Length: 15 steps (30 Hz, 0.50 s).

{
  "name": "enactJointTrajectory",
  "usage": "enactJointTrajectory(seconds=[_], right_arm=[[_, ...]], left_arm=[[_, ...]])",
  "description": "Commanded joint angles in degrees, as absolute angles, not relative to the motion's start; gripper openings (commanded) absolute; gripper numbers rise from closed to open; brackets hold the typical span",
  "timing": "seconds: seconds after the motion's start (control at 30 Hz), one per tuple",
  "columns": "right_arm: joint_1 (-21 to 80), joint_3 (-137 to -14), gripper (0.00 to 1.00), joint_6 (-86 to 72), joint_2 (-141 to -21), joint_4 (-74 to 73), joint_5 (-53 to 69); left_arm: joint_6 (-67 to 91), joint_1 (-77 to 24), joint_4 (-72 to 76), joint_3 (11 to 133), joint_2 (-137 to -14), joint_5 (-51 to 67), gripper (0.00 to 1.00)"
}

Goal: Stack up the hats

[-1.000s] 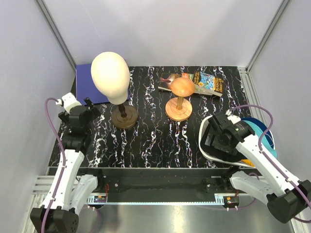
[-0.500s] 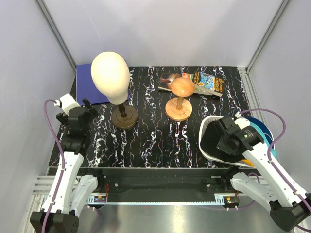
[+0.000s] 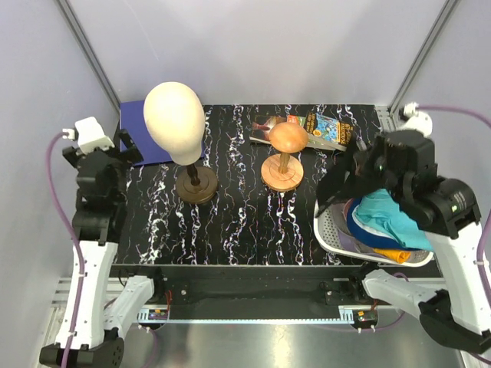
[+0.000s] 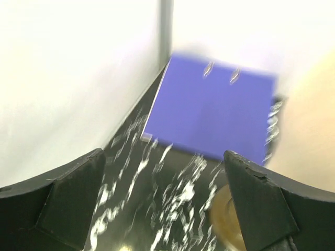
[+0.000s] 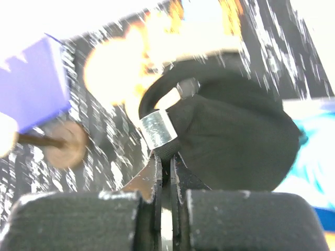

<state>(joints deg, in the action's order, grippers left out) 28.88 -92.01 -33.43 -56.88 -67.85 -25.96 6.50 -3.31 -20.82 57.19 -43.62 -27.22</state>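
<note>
A black baseball cap (image 5: 235, 141) hangs in the air from my right gripper (image 5: 167, 157), which is shut on its back strap just below the metal buckle (image 5: 156, 130). From above, the cap (image 3: 341, 188) dangles over the left rim of the white basket (image 3: 328, 230), under the raised right gripper (image 3: 354, 163). In the basket lie a teal hat (image 3: 383, 215), a blue one (image 3: 355, 224), a lavender one (image 3: 360, 247) and an orange one (image 3: 395, 254). My left gripper (image 3: 126, 146) is open and holds nothing. It hovers at the far left, with fingers (image 4: 68, 193) spread wide.
A cream mannequin head (image 3: 174, 115) on a dark round base stands left of centre. A wooden mushroom-shaped stand (image 3: 284, 153) sits mid-table. A purple pad (image 3: 138, 130) lies at the back left, also seen from the left wrist (image 4: 209, 115). Printed packets (image 3: 326, 129) lie at the back.
My right gripper shut on the black cap in the basket and lifted it up and back, uncovering the teal hat. The left arm rose.
</note>
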Motion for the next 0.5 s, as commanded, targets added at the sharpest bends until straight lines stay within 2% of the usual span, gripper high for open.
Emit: enactJointTrajectory(seconds=[0.0, 0.2, 0.3, 0.47], right_arm=[[29.27, -101.93, 0.0, -20.57, -64.24, -53.73, -22.25], [29.35, -107.31, 0.0, -15.91, -71.79, -37.03, -16.28], [29.36, -108.63, 0.0, -14.94, -74.78, -28.67, -13.64], [30.06, -112.22, 0.0, -15.38, -79.97, -20.31, -11.51]], left_arm=[[1.4, -3.43, -18.98, 67.22, -44.82, -15.14, 0.99], [5.17, -3.52, -19.6, 79.35, -47.72, 12.16, 0.94], [9.92, -4.91, -18.99, 82.69, -50.0, 19.57, 0.89], [10.55, -17.38, -18.11, 83.15, -52.29, 15.39, 0.86]])
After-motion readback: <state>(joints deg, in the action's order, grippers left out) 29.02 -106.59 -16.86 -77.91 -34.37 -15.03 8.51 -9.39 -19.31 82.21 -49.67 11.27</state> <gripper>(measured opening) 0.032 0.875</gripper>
